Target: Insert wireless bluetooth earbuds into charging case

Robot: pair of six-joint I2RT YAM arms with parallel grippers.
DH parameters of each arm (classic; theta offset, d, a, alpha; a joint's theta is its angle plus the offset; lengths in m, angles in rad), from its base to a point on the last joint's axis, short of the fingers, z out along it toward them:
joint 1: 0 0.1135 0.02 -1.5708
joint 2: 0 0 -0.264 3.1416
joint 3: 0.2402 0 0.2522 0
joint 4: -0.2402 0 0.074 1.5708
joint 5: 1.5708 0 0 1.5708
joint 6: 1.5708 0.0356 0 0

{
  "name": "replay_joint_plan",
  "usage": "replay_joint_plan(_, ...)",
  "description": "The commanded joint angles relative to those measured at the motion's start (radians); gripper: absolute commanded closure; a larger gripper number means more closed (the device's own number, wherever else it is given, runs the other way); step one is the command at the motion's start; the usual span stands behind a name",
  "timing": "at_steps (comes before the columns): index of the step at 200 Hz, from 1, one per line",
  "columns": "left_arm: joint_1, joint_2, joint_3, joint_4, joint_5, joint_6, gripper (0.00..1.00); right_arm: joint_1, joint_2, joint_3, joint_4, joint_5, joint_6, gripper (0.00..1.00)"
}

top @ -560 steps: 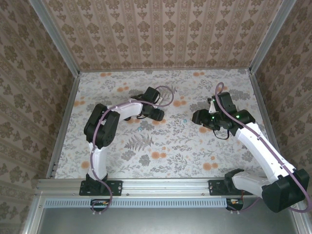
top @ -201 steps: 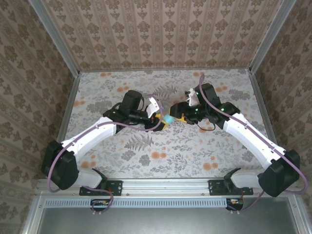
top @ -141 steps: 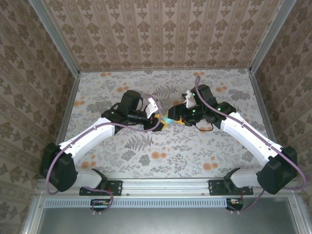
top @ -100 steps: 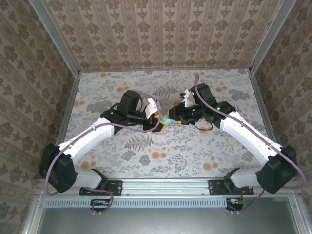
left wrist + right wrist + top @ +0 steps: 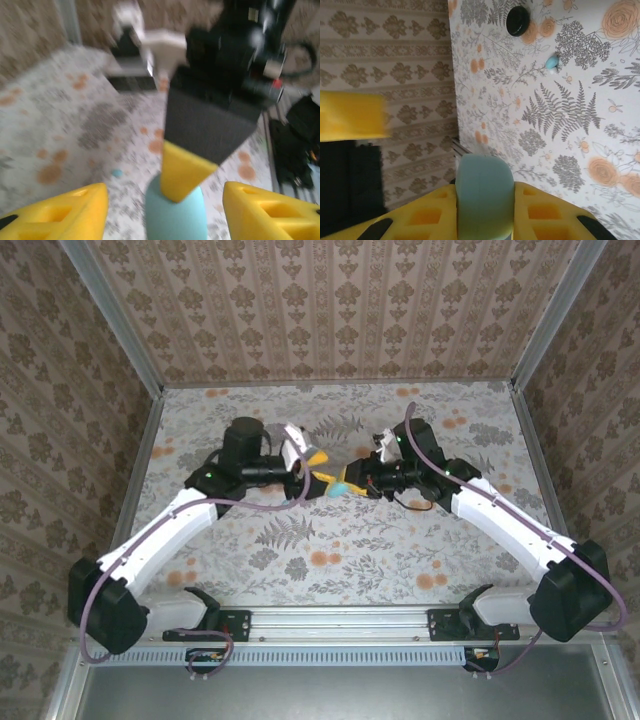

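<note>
In the top view the left arm folds at a dark elbow in the lower left of the frame. Its white link rises diagonally toward the middle, where the wrist turns level and points right. The right arm mirrors it: elbow in the lower right, white link slanting up and left, wrist pointing left. The two wrists meet nose to nose just above the centre of the flowered tabletop.

The right fingers are pressed onto the flat sides of the teal charging case, which stands upright between them at the bottom of the right wrist view, clear of the tabletop.

The left fingers are spread wide at the bottom corners of the left wrist view. The case sits in the gap between them, touching neither, with one yellow tip of the opposite arm laid on its rounded top.

One teal earbud lies on the tabletop in the upper right of the right wrist view. A round black object lies near it, closer to the top edge.
</note>
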Motion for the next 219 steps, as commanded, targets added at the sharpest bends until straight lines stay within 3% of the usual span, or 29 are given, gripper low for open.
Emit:
replay_joint_plan(1,0.072,-0.088,-0.091,0.246,0.025,-0.145,0.36,-0.018,-0.061,-0.024,0.166,-0.017,0.171,0.87)
replay_joint_plan(17,0.114,-0.153,-0.171,0.389,0.028,-0.218,0.31,-0.027,-0.082,-0.025,0.204,-0.004,0.229,0.86)
replay_joint_plan(47,0.122,-0.195,-0.208,0.456,0.058,-0.264,0.28,-0.036,-0.110,-0.024,0.270,0.025,0.319,0.86)
replay_joint_plan(89,0.098,-0.105,-0.292,0.855,0.081,-0.541,0.27,-0.037,-0.127,-0.034,0.312,0.027,0.377,0.85)
replay_joint_plan(114,0.063,-0.020,-0.288,1.018,0.074,-0.640,0.27,-0.037,-0.138,-0.047,0.342,0.033,0.409,0.85)
replay_joint_plan(219,-0.003,0.114,-0.223,1.022,0.111,-0.636,0.34,-0.037,-0.151,-0.038,0.352,0.022,0.427,0.85)
